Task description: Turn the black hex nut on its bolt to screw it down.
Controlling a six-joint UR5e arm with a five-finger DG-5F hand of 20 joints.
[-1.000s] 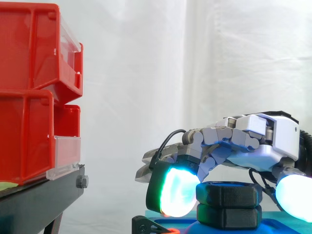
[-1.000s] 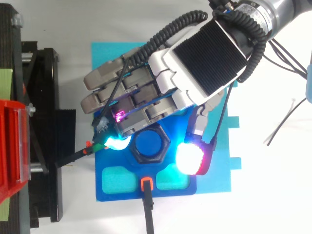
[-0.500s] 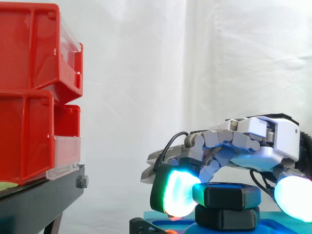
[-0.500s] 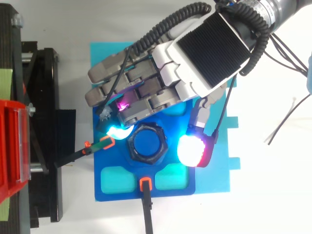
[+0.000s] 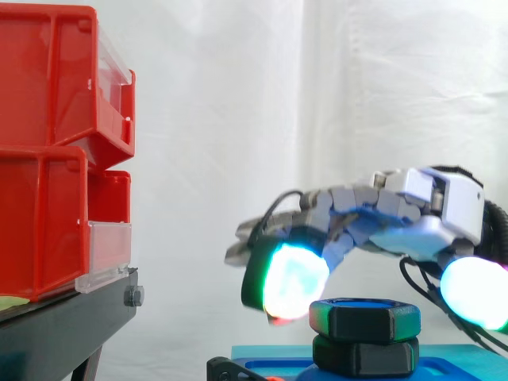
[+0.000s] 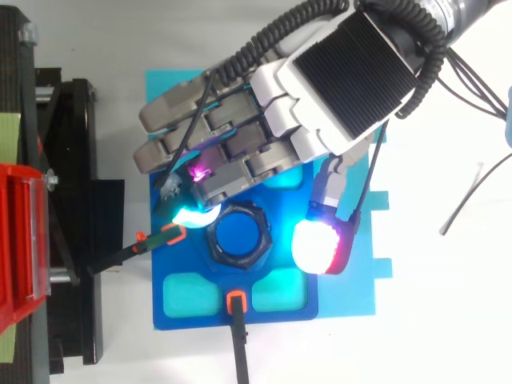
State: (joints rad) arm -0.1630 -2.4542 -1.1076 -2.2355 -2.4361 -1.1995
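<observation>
In the side view, the robot hand (image 5: 421,230) is hanging over the right of the scene, its fingers arched loosely and spread apart, pinching nothing. One glowing green-white fingertip (image 5: 292,279) is hovering just left of the black nut (image 5: 363,317) and mostly above its top face, while another glowing pad (image 5: 475,292) is hanging well to the nut's right. The nut is sitting level on a second black hex piece (image 5: 365,355) above a blue base (image 5: 270,367). Red bins (image 5: 48,214) are standing on a black stand (image 5: 63,325) at the left.

From above, the robot hand (image 6: 352,80) is reaching in from the upper right. The nut (image 6: 240,266) is ringing the blue bolt (image 6: 240,237) at the middle of the base. A cyan pad (image 6: 192,214) is sitting at the nut's upper-left edge, and the white-red thumb pad (image 6: 318,246) is standing apart on its right.
</observation>
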